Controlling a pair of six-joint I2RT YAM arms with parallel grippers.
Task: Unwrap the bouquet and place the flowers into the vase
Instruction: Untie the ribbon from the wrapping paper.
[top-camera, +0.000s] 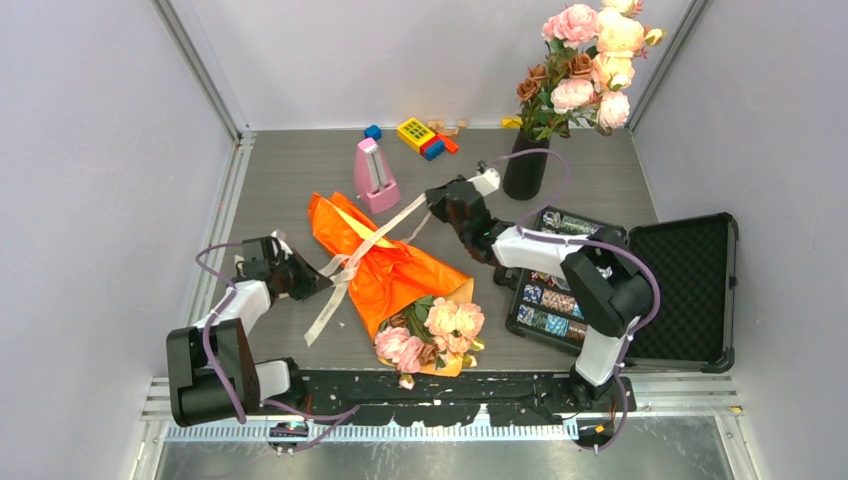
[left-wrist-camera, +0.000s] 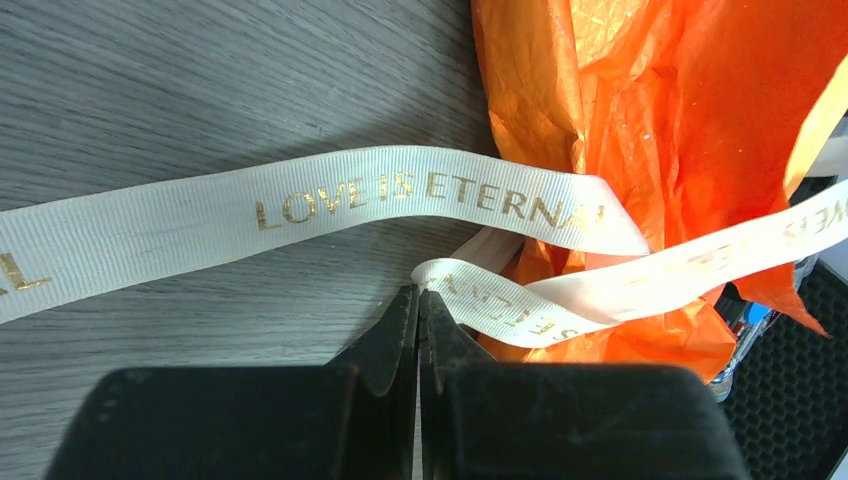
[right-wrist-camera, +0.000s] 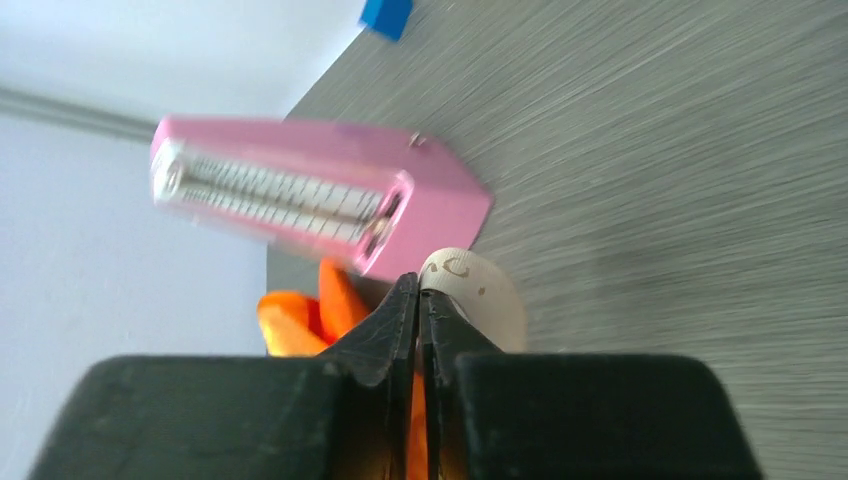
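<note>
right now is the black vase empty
No, the vase holds a bunch of pink, cream and brown blooms standing up out of its neck.

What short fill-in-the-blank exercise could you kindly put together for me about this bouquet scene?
1. The bouquet lies on the table wrapped in ____ paper.
2. Its cream ribbon reads "____ IS ETERNAL" in gold letters.
3. Just beyond the bouquet's narrow end stands a ____ metronome.
4. The left gripper and the right gripper are each shut on the same thing: the ____.

Missing words: orange; LOVE; pink; ribbon.
</note>
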